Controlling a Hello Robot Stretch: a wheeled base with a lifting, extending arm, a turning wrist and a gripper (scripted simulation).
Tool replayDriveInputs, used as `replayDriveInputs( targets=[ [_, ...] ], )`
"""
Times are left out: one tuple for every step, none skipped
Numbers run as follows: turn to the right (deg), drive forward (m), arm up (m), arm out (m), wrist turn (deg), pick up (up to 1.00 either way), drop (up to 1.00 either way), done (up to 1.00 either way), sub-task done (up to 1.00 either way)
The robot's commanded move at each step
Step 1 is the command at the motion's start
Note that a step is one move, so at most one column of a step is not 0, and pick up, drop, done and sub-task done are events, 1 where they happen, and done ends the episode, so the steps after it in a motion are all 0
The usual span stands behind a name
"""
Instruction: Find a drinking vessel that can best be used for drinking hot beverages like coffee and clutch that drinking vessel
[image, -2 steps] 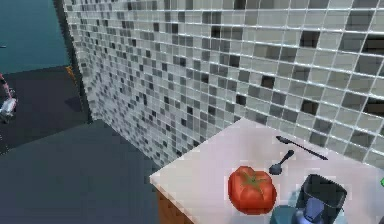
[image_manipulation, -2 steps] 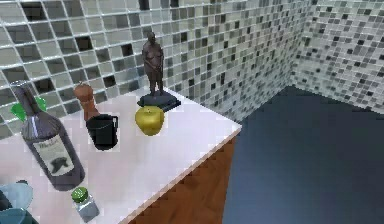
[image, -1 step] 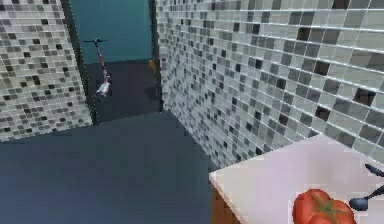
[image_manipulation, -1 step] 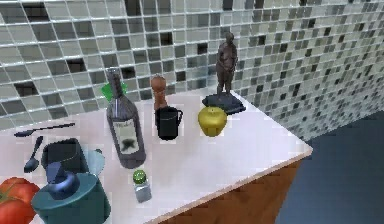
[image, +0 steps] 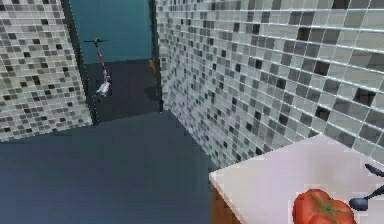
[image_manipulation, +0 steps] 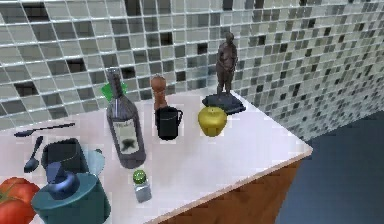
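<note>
A black mug (image_manipulation: 168, 122) with its handle to the right stands upright near the middle of the white countertop (image_manipulation: 250, 145) in the arm side view. Just left of it rises a tall dark wine bottle (image_manipulation: 125, 125) with a pale label. A brown pepper mill (image_manipulation: 158, 92) stands behind the mug, and a yellow-green apple (image_manipulation: 211, 120) lies to its right. A small dark square cup-like vessel (image_manipulation: 62, 157) sits further left, beside a light blue plate.
A dark statue (image_manipulation: 228, 65) stands by the tiled wall. A teal kettle (image_manipulation: 70, 198), a small shaker (image_manipulation: 142, 186), two spoons (image_manipulation: 45, 129) and a tomato (image: 322, 207) sit at the counter's near left. Ahead, dark floor (image: 110, 165) leads to a doorway with a scooter (image: 100, 70).
</note>
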Motion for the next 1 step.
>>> replayDriveInputs(
  targets=[
    [0.0, 0.0, 0.38, 0.0, 0.0, 0.0, 0.0, 0.0, 0.0]
  ],
)
